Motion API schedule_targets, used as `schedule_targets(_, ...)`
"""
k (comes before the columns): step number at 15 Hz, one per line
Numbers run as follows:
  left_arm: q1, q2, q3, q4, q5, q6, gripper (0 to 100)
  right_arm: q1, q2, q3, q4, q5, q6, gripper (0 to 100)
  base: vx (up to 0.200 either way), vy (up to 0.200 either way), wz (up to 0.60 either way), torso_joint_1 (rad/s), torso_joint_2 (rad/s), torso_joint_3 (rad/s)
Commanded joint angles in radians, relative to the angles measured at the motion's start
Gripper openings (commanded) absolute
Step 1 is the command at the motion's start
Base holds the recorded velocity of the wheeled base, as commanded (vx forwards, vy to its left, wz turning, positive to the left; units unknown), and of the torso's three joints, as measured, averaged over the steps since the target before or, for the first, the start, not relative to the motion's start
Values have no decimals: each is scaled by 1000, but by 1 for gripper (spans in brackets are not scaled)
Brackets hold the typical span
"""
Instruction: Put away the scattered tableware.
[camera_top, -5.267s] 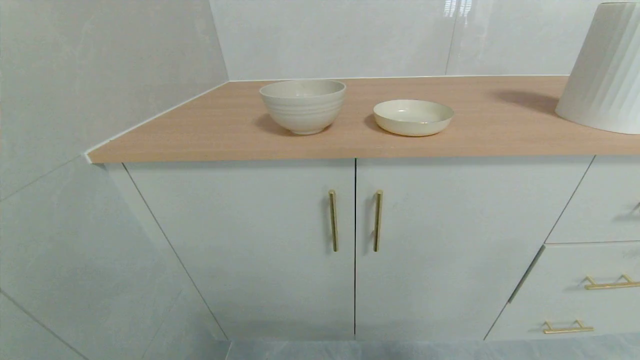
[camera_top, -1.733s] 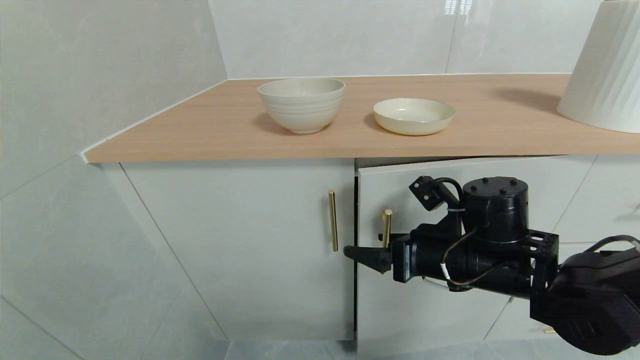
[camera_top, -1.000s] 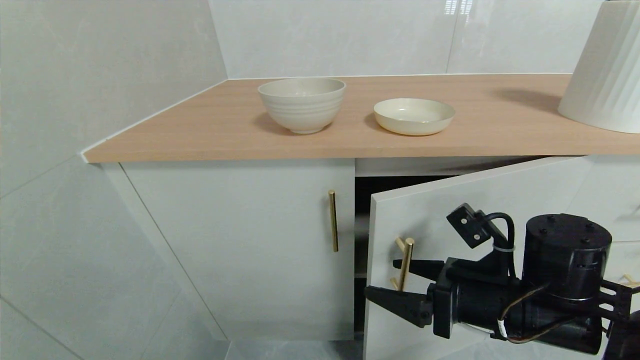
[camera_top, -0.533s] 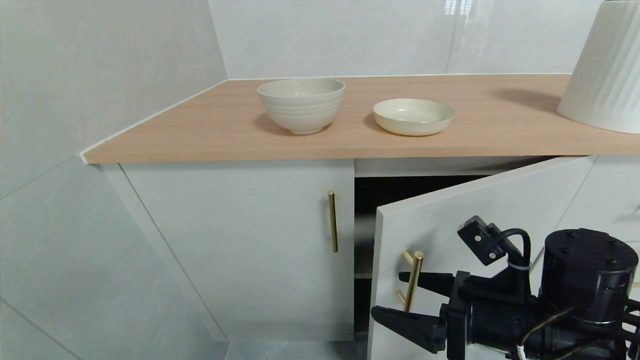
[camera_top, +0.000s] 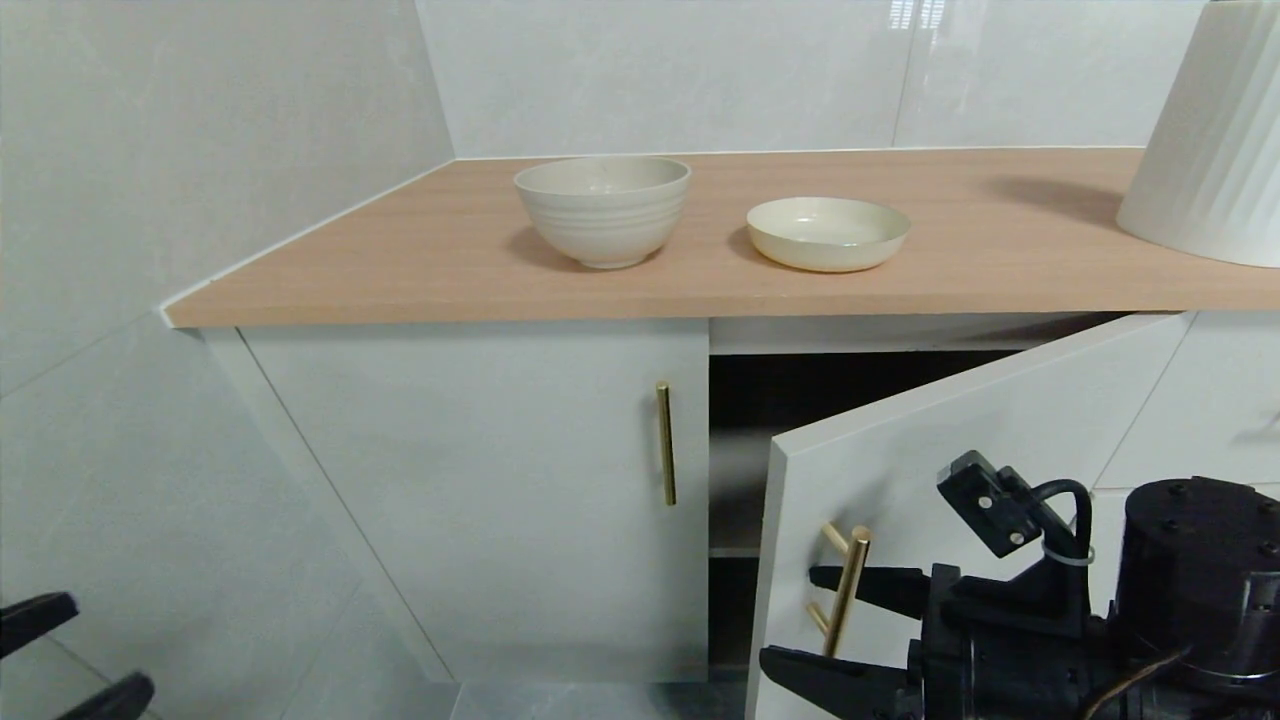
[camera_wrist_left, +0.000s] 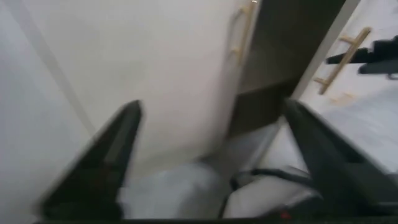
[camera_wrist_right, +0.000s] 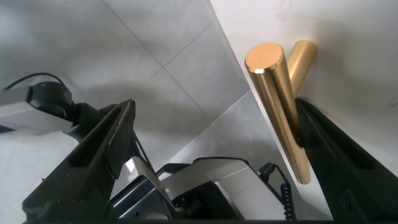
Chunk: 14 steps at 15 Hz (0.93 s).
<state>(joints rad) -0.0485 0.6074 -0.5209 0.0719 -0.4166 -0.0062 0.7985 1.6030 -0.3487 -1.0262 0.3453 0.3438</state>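
A deep cream bowl (camera_top: 602, 210) and a shallow cream dish (camera_top: 828, 232) sit side by side on the wooden countertop (camera_top: 450, 270). Below them the right cabinet door (camera_top: 960, 440) stands partly swung out, showing a dark interior with a shelf (camera_top: 735, 545). My right gripper (camera_top: 790, 615) is open, its fingers on either side of that door's gold handle (camera_top: 845, 590); in the right wrist view the gold handle (camera_wrist_right: 280, 106) lies against one finger (camera_wrist_right: 348, 162). My left gripper (camera_top: 110, 645) is open and empty, low at the left, facing the cabinet's opening (camera_wrist_left: 273, 62).
The left door (camera_top: 480, 480) is closed, with its gold handle (camera_top: 665, 455) upright. A tall white ribbed vessel (camera_top: 1210, 140) stands on the counter's right end. Drawers (camera_top: 1200, 420) lie right of the open door. Tiled walls close in at the left and behind.
The right door has swung further out, with my right gripper drawn back around its handle. My left gripper has come into the head view at the lower left.
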Motion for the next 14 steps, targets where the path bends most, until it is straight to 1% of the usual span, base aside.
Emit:
schedule_targets(1, -51, 301, -94, -86, -36, -3, 0, -1, -2, 1, -2, -2, 0, 100, 0, 0, 0, 0, 0, 0)
schedule_targets(2, -68, 328, -96, -106, -36, -3, 0, -1, -3, 1, -2, -2, 0, 100, 0, 0, 0, 0, 0, 0)
schedule_targets(3, -114, 397, -102, -152, -36, -6, 0, -1, -2, 1, -2, -2, 0, 100, 0, 0, 0, 0, 0, 0)
schedule_targets(4, -149, 439, -99, -184, -36, -21, 0, -1, -2, 1, 0, -2, -2, 100, 0, 0, 0, 0, 0, 0)
schedule_targets(5, -217, 488, -99, -230, -36, -57, 0, -1, -5, 4, -2, -3, -2, 100, 0, 0, 0, 0, 0, 0)
schedule_targets(6, -272, 548, -96, -296, -37, -81, 0, -1, -9, 5, -2, -3, -2, 100, 0, 0, 0, 0, 0, 0)
schedule_targets(8, -364, 692, -79, -422, -34, -98, 0, -1, -9, 8, 0, -2, -2, 100, 0, 0, 0, 0, 0, 0)
schedule_targets(9, -427, 796, -64, -520, -31, -129, 0, -1, -8, 8, 0, -2, -2, 100, 0, 0, 0, 0, 0, 0)
schedule_targets(10, -439, 828, -61, -555, -31, -144, 0, -1, -8, 8, 0, -3, -2, 100, 0, 0, 0, 0, 0, 0)
schedule_targets(11, -484, 917, -51, -661, -33, -195, 0, -1, -9, 7, 0, -3, -2, 100, 0, 0, 0, 0, 0, 0)
schedule_targets(12, -518, 966, -51, -725, -36, -230, 0, -1, -8, 5, 0, -3, -2, 100, 0, 0, 0, 0, 0, 0)
schedule_targets(13, -553, 1000, -51, -762, -37, -238, 0, -1, -9, 4, 0, -3, -2, 100, 0, 0, 0, 0, 0, 0)
schedule_targets(14, -587, 1032, -61, -787, -37, -238, 0, -2, -8, 2, 0, -5, -2, 100, 0, 0, 0, 0, 0, 0)
